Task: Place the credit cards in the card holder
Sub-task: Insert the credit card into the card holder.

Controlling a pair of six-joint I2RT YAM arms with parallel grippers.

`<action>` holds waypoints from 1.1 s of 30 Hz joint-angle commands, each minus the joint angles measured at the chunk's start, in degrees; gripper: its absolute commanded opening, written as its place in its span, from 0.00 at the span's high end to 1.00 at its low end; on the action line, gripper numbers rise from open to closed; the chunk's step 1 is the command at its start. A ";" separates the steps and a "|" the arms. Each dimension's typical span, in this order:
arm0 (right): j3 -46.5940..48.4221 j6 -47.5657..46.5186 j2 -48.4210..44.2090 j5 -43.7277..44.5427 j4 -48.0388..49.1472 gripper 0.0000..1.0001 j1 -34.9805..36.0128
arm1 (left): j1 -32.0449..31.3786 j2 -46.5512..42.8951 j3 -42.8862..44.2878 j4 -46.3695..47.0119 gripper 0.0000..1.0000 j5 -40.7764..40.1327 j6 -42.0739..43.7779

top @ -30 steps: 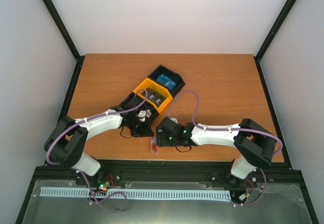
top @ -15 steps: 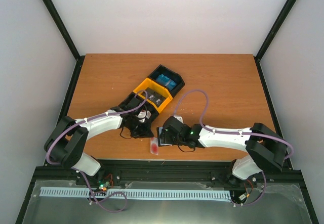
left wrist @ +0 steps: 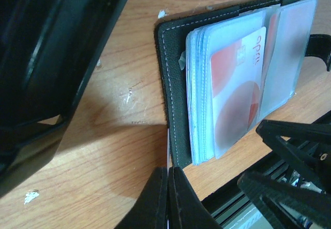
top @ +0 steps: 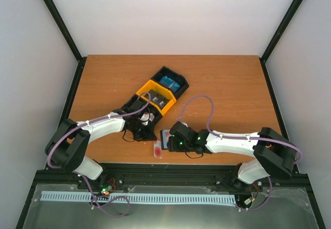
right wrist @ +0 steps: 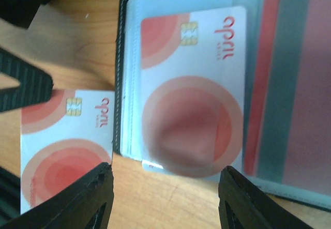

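The card holder [left wrist: 176,84] lies open on the table, black with pale blue pockets, and shows in the right wrist view [right wrist: 122,58] and faintly in the top view [top: 165,134]. A red-and-white credit card [right wrist: 191,94] sits in its left pocket and shows in the left wrist view [left wrist: 235,94]. A card showing a dark stripe [right wrist: 289,84] fills the right pocket. Another red-and-white card [right wrist: 62,146] is held in my left gripper beside the holder, near the table's front edge [top: 158,150]. My left gripper [left wrist: 168,170] is shut, tips at the holder's black edge. My right gripper [right wrist: 165,198] is open above the holder's near edge, empty.
A black-and-yellow three-compartment tray [top: 155,88] stands behind the grippers, with blue cards [top: 168,82] in its far compartment. Its dark wall [left wrist: 57,58] is close on the left of my left gripper. The table's front edge runs just below the held card.
My right arm's elbow has swung right and its gripper has shifted slightly right and nearer over the holder. My left arm has not moved.
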 commanded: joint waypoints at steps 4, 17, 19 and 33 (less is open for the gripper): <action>-0.23 -7.29 -1.43 -8.43 -1.34 0.44 0.12 | -0.55 -1.34 0.68 0.36 0.99 0.18 1.62; 7.03 -8.46 9.12 -8.33 0.74 0.45 0.70 | -0.59 -1.03 0.18 0.52 0.99 0.54 1.63; 7.43 -8.29 9.30 -8.20 1.55 0.45 0.71 | -0.59 -0.95 0.06 0.60 0.99 0.53 1.73; 2.17 -7.61 0.18 -9.35 6.30 0.43 -0.17 | -0.57 -0.81 0.26 0.71 0.99 0.27 1.79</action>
